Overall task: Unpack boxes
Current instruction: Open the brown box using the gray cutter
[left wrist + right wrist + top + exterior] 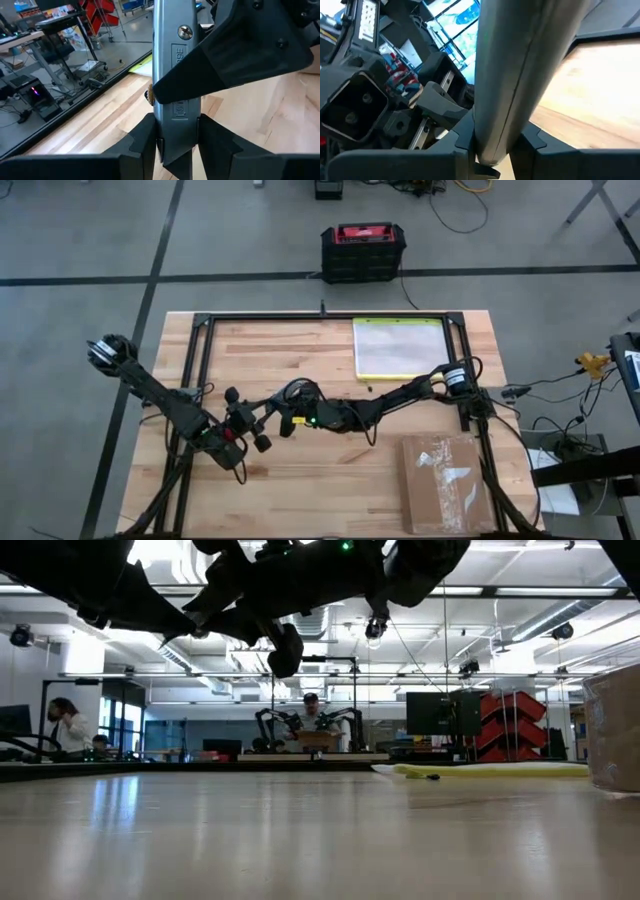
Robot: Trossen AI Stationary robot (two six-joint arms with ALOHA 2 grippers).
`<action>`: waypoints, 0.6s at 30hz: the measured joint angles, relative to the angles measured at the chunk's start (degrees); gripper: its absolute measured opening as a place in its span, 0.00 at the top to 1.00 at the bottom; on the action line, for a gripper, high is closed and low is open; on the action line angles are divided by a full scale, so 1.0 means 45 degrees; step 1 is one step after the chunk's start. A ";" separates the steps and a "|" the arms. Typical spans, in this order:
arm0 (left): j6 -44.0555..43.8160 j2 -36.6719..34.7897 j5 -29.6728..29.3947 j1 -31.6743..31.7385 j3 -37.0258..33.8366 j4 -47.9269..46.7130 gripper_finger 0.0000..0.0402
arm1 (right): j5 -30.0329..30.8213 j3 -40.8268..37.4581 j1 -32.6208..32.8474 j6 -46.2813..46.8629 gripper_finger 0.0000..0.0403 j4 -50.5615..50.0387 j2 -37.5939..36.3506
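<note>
A grey metal utility knife (175, 75), with a screw in its side, hangs in the air over the middle of the table, and both grippers are shut on it. My left gripper (175, 145) comes from the table's left (255, 430). My right gripper (497, 145) reaches in from the right (288, 420). In the right wrist view the knife (520, 60) runs up out of the fingers. The brown cardboard box (447, 482), with strips of clear tape, lies flat at the near right, far from both grippers. My left gripper pinches one end of the knife's flat body (176, 135) between its two fingers, one on each narrow side. The knife stands out past the fingers, clear of the table. My right gripper pinches the knife's grey body (492, 130) between its two fingers. One of its fingers (235, 55) lies slanting across the knife's flat side, a little beyond my left fingers. It comes roughly level from the table's right.
A clear pouch with a yellow-green edge (398, 347) lies flat at the far right of the table. A black-and-red case (363, 252) stands on the floor beyond the far edge. A black frame (205, 330) runs round the tabletop. People show in the room behind (315, 715).
</note>
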 joint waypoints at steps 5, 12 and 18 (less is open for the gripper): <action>0.0519 -0.0500 0.0693 -0.0323 0.0561 -0.1005 0.66 | -0.1117 0.0000 0.0015 -0.0775 0.85 -0.0122 -0.0092; -0.0842 -0.1733 0.2267 -0.0844 0.1667 -0.4599 0.58 | -0.2931 -0.0043 0.0049 -0.2621 0.85 -0.2018 -0.0718; -0.0998 -0.2343 0.3275 -0.1000 0.1365 -0.4135 0.60 | -0.4274 -0.0024 0.0218 -0.4280 0.85 -0.3470 -0.1494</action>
